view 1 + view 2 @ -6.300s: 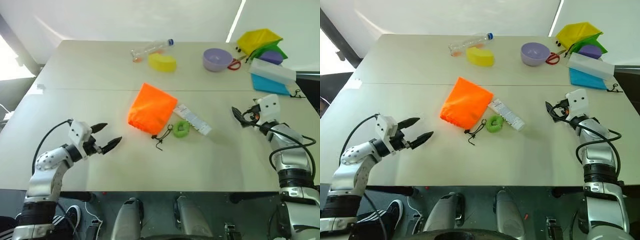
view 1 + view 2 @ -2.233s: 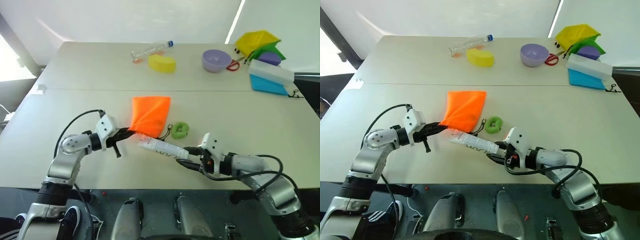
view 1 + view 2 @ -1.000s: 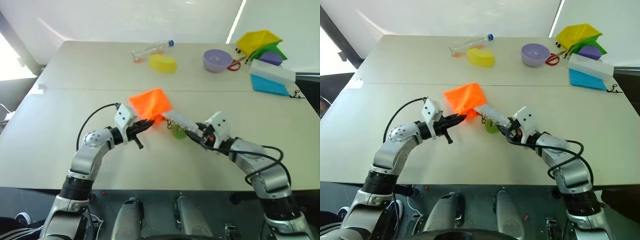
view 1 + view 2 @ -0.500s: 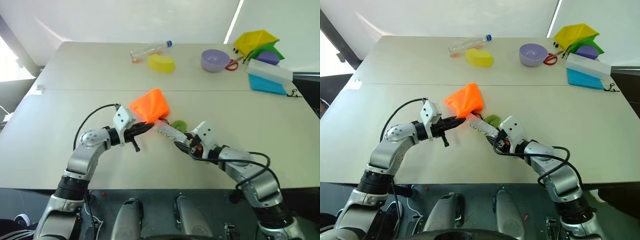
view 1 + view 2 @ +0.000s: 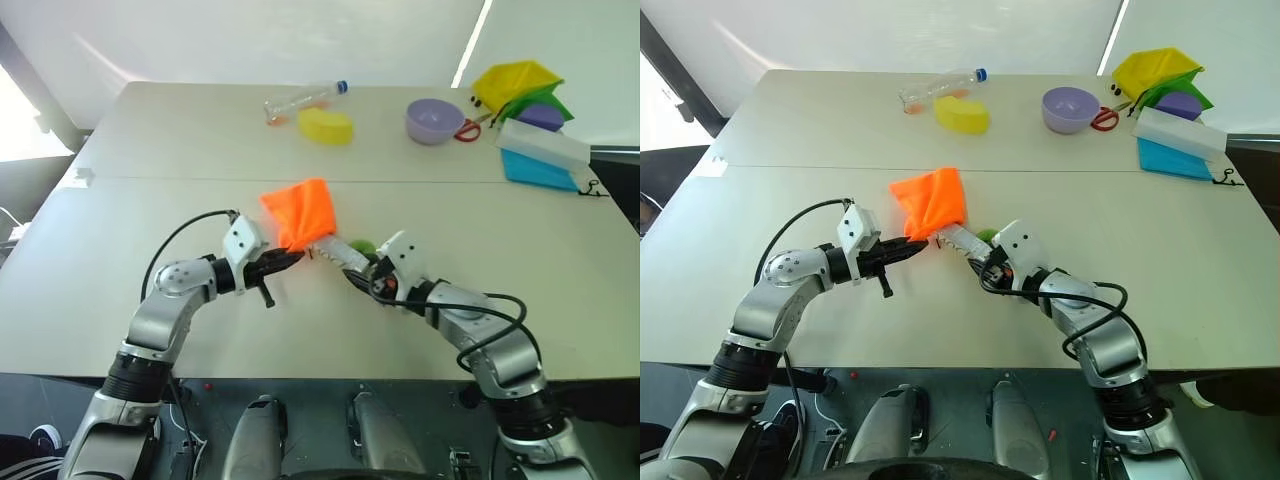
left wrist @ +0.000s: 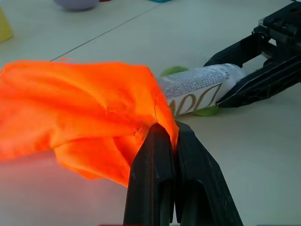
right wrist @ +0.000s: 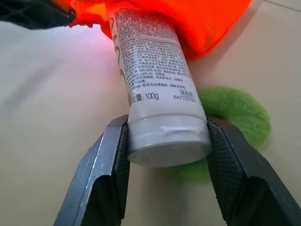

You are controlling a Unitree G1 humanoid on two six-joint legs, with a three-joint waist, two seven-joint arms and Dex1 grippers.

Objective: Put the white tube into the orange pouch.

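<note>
Insertion step: left gripper (image 6: 163,141) pinches pouch (image 6: 80,103) rim; right gripper (image 7: 164,160) clamps tube (image 7: 153,89) cap end, tip entering mouth. Next: likely push deeper, release.

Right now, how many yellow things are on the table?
2. A yellow sponge-like block lies at the far side beside the clear bottle. A yellow pouch sits at the far right corner. Something more may be hidden behind the pouch.
</note>
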